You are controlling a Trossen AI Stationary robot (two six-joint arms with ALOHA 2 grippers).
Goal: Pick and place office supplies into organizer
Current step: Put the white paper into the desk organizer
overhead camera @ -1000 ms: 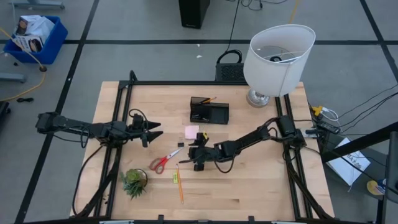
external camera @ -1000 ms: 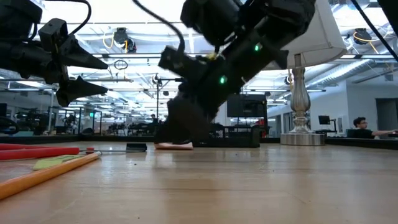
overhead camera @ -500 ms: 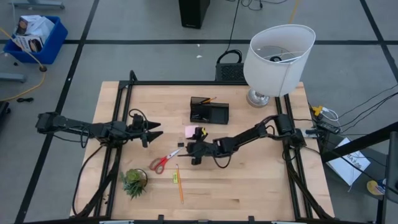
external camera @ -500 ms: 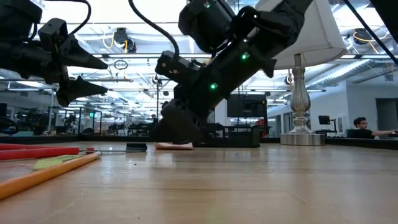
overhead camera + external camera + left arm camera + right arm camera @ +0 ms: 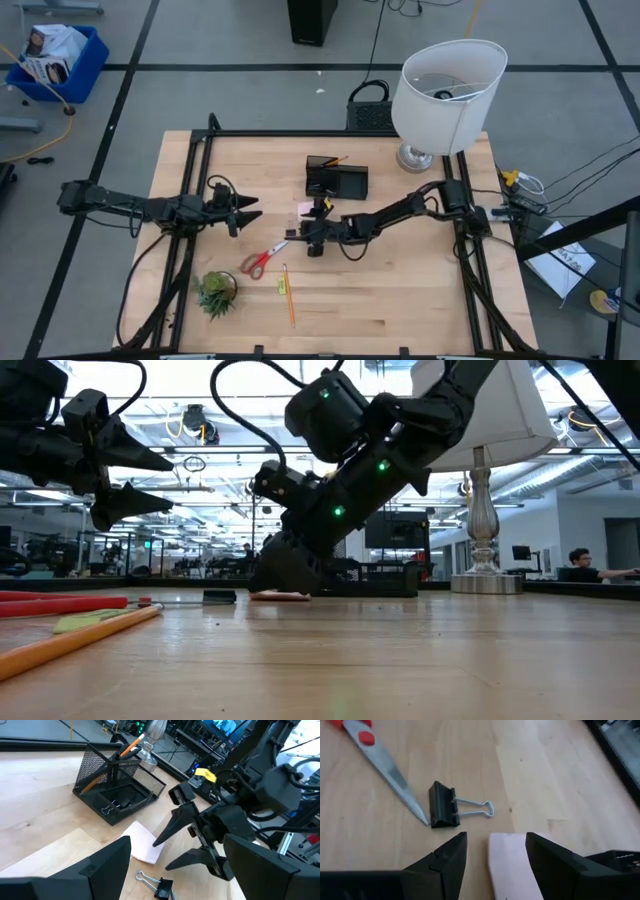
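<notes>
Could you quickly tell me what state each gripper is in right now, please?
Left gripper: open, holding nothing.
Right gripper: open, empty, low over the pink sticky-note pad.

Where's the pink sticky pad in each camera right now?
High: sticky pad at table centre, just left of the right tool.
Low: thin pink strip beneath that arm.
Left wrist: near the organizer.
Right wrist: between the fingers.
Shared landmark: binder clip.

A grey floor (image 5: pixel 250 90) crossed by dark lines surrounds the wooden table (image 5: pixel 400 300). A blue bin (image 5: pixel 55 60) sits well left of it. Behind it, ceiling lights (image 5: pixel 195 422) glow over a workshop.
</notes>
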